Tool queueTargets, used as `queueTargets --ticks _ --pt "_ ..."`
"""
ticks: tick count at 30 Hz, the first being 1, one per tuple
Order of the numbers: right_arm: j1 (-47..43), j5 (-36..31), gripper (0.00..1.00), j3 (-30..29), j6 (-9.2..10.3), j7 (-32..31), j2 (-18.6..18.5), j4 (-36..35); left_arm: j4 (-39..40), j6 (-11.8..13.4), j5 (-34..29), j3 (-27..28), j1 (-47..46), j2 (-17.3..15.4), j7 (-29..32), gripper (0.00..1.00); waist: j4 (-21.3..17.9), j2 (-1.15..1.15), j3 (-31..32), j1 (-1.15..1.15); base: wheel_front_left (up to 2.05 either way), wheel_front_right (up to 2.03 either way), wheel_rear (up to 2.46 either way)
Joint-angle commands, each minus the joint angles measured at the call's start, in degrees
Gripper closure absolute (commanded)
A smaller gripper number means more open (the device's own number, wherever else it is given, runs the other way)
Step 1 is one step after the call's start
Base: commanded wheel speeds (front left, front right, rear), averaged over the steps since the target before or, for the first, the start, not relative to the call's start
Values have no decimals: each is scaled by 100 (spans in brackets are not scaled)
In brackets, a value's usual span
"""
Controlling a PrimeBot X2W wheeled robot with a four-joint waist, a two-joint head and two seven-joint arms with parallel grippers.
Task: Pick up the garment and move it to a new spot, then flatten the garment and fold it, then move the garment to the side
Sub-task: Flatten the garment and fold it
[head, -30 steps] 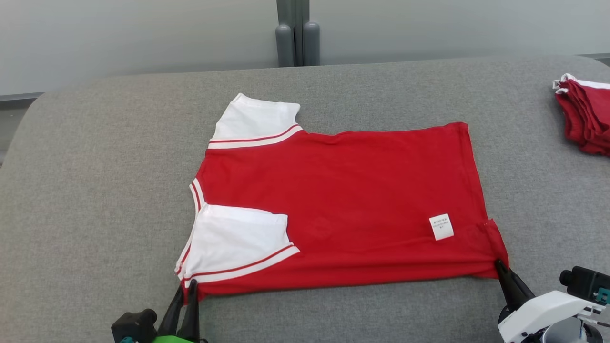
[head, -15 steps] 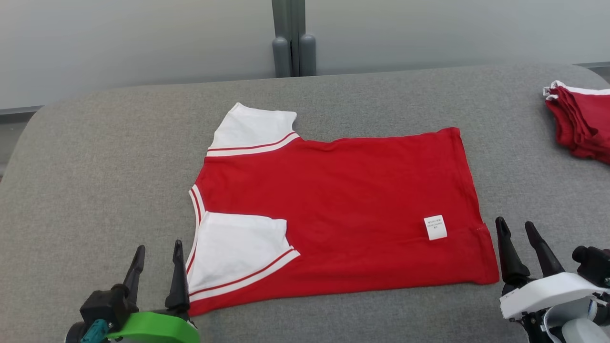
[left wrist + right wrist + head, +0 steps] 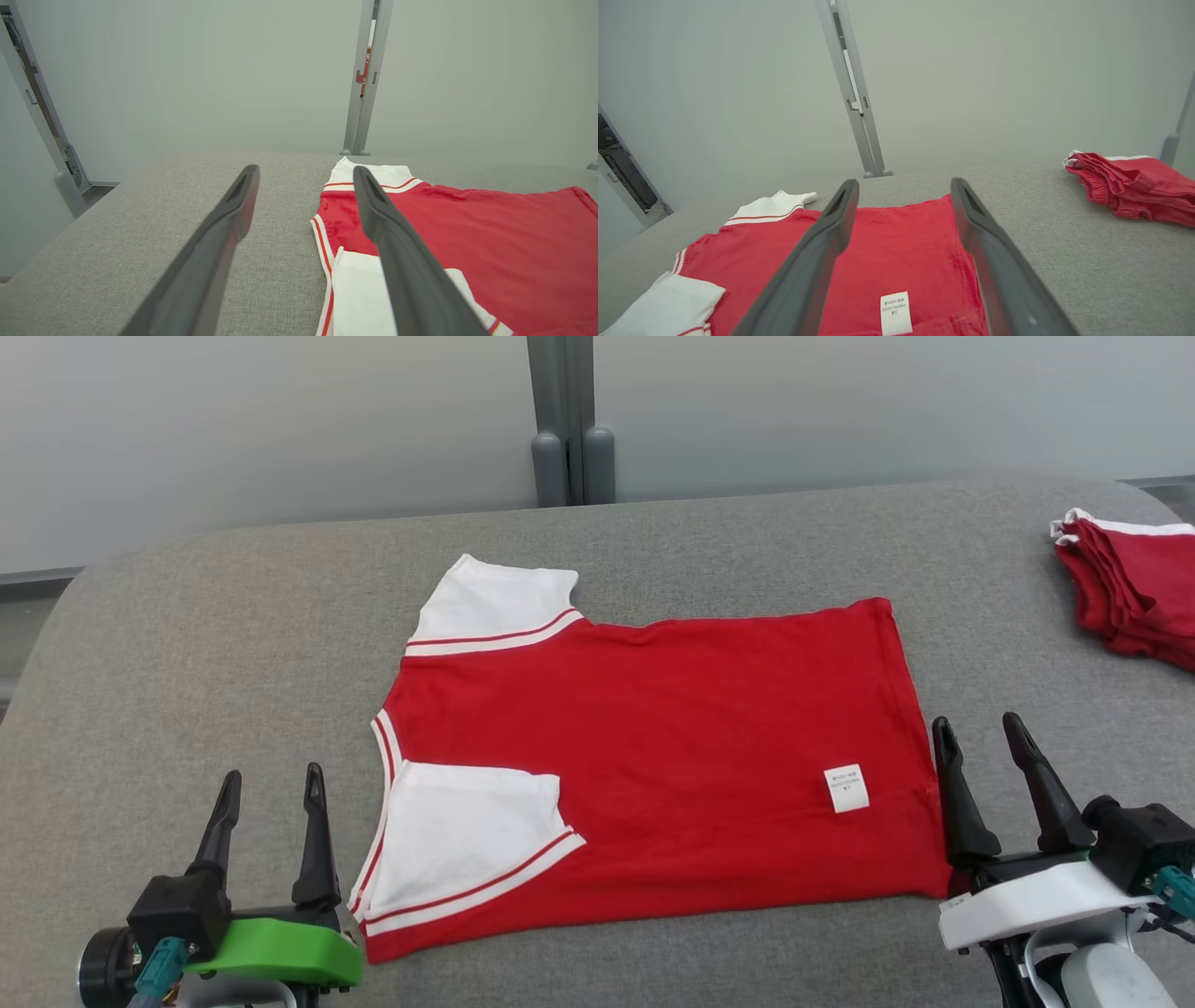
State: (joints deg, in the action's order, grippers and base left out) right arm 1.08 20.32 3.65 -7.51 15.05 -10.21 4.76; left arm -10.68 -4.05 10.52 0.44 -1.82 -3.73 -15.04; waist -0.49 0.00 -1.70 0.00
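While looking down from the head, find the garment (image 3: 653, 737) spread flat on the middle of the grey tabletop (image 3: 187, 644), red in the body, neckline toward the robot's left, hem toward its right. Note the far sleeve (image 3: 495, 602), white with a red stripe, lying outward, and the near sleeve (image 3: 467, 835), the same colours, folded in over the red body. Note also a small white label (image 3: 847, 789) on the cloth close to the near right corner.

At the lower left, see the left gripper (image 3: 272, 773) just beside the near sleeve and apart from the cloth, fingers (image 3: 317, 840) spread wide with nothing between. At the lower right, see the right gripper (image 3: 977, 721) at the hem, fingers (image 3: 957, 803) also wide apart, holding nothing. From its wrist, see one finger over red cloth and the other over bare grey. The gripper is not touching the hem.

At the right edge, find a pile of folded red clothes (image 3: 1130, 597), well apart from the garment. Beyond the tabletop, note a grey post (image 3: 565, 420) against a pale wall (image 3: 233, 429).
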Motion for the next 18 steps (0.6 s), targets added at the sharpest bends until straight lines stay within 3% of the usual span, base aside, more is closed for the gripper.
queueTargets --ticks 1,18 --pt "-106 -68 0 -27 5 13 59 -65 27 -22 -33 44 -62 -7 -16 0 4 0 2 0 0 0 0" --pt "-485 -284 0 -22 5 15 259 46 -72 -136 -86 90 280 48 -16 0 76 0 119 0 0 0 0"
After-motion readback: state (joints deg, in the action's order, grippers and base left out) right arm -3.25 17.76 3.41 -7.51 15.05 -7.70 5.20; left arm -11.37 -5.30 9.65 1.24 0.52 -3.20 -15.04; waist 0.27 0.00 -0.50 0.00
